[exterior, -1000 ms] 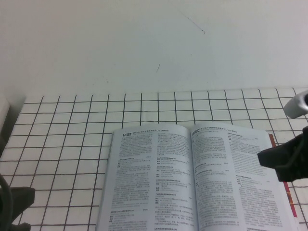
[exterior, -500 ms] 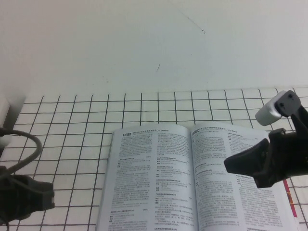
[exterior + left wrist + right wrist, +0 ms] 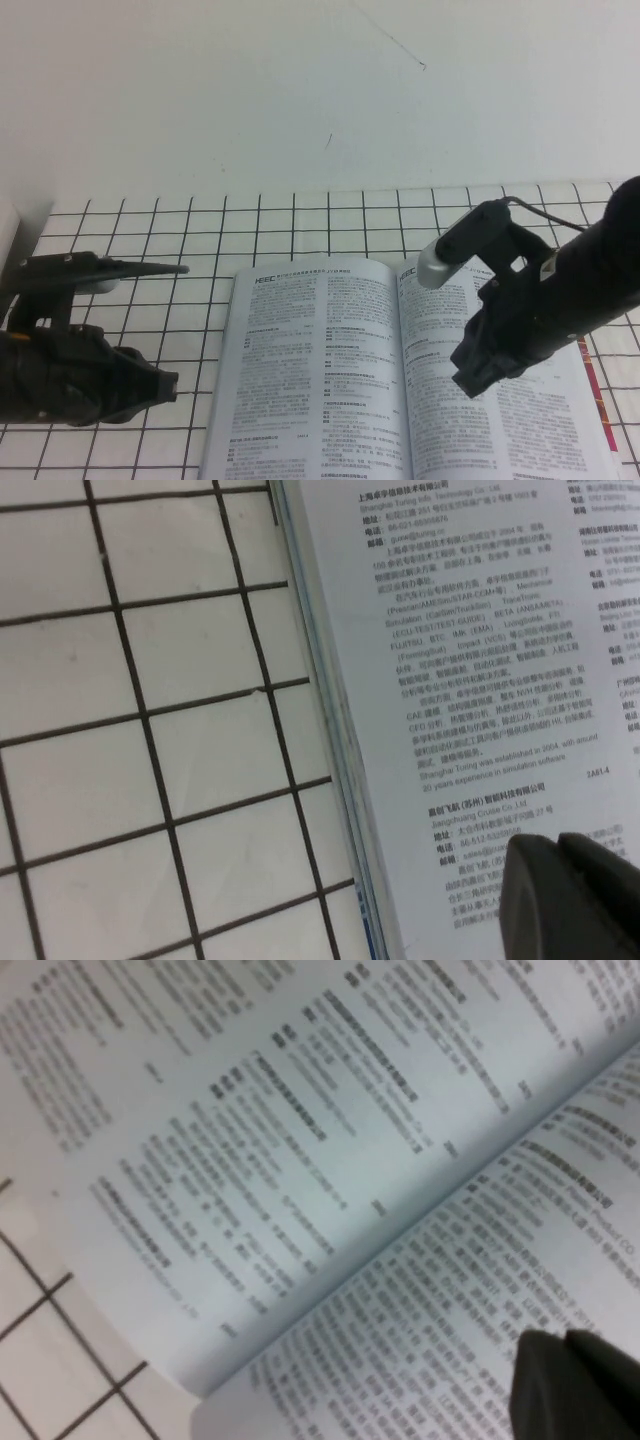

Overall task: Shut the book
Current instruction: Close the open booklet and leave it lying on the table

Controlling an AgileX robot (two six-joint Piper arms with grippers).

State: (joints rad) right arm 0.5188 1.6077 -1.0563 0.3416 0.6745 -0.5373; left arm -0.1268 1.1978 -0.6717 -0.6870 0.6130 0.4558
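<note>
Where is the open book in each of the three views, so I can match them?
High view: open book lower centre; right claw over its right page, left claw over the grid mat off its left edge.
Left wrist view: its left page and outer edge beside grid squares.
Right wrist view: both pages and the gutter fill most of it.
Shared landmark: the grid mat's black lines.

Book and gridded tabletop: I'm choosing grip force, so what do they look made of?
Book: thin matte white paper with dense black print, pages curving at the gutter; red cover edge, possibly coated card. Tabletop: white sheet with black grid lines, material unclear. Left hand hangs beside the left page, right hand over the right page.
</note>
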